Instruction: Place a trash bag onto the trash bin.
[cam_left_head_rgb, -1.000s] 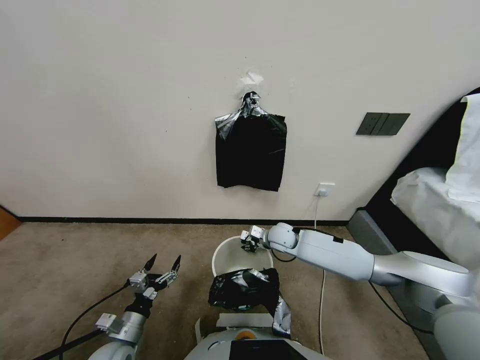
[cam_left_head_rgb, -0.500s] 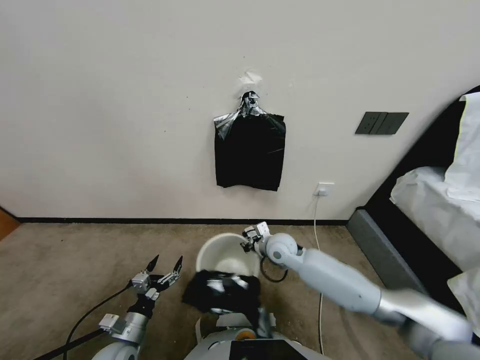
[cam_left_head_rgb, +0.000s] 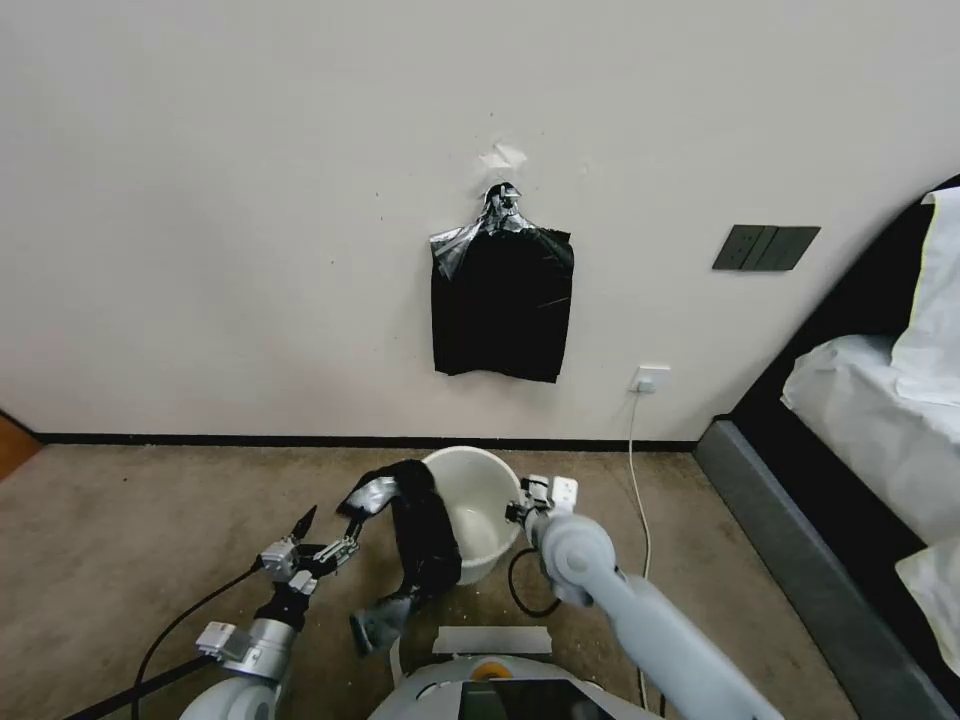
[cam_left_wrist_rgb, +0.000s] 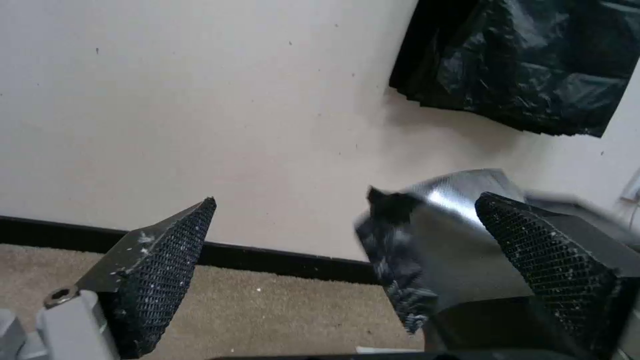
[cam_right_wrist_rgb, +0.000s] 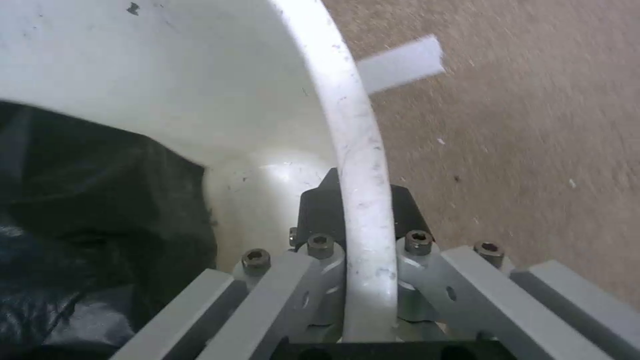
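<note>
Now the right claw (cam_left_head_rgb: 522, 503) grips the trash bin (cam_left_head_rgb: 480, 510) by its rim at lower centre of the head frame. Over the bin's left rim drapes the trash bag (cam_left_head_rgb: 420, 530), beside the wide-open left claw (cam_left_head_rgb: 327, 528).

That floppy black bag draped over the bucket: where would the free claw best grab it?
Probably the shiny flap of the trash bag sticking out past the trash bin rim, coming from the robot's left. It lies right beside the open left gripper, while the right gripper holds the rim.
</note>
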